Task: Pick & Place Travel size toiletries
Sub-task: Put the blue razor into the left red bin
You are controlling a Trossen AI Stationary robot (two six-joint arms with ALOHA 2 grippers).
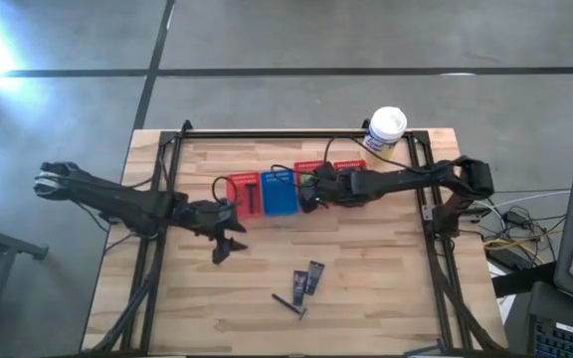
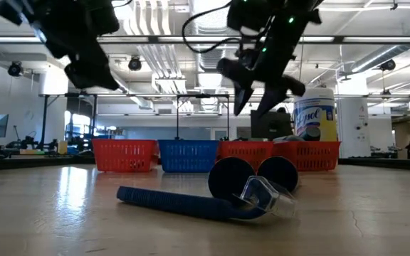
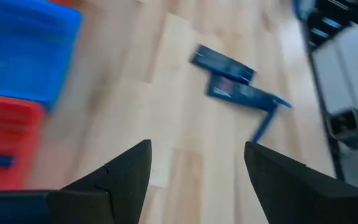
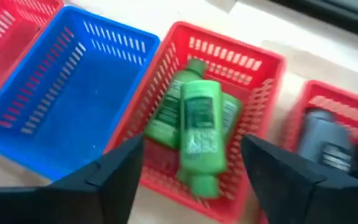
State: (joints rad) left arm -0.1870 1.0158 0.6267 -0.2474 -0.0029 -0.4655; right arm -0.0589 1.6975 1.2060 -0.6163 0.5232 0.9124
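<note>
Toiletries are sorted by kind into baskets; three items remain on the surface.

Green bottles (image 4: 194, 124) lie together in one red basket (image 4: 263, 81) and grey bottles (image 4: 328, 146) in the next red one, so each basket seems to collect one kind. The right pincer (image 4: 188, 171) hangs released and empty just above the green bottles. The left pincer (image 1: 229, 244), also released and empty, hovers above the surface (image 1: 386, 288) near the blue basket (image 1: 279, 194). Two dark flat tubes (image 1: 308, 280) and the razor-like stick (image 1: 289, 303) (touching or nearly touching) lie ahead of it, apart from its fingers (image 3: 126, 171).
</note>
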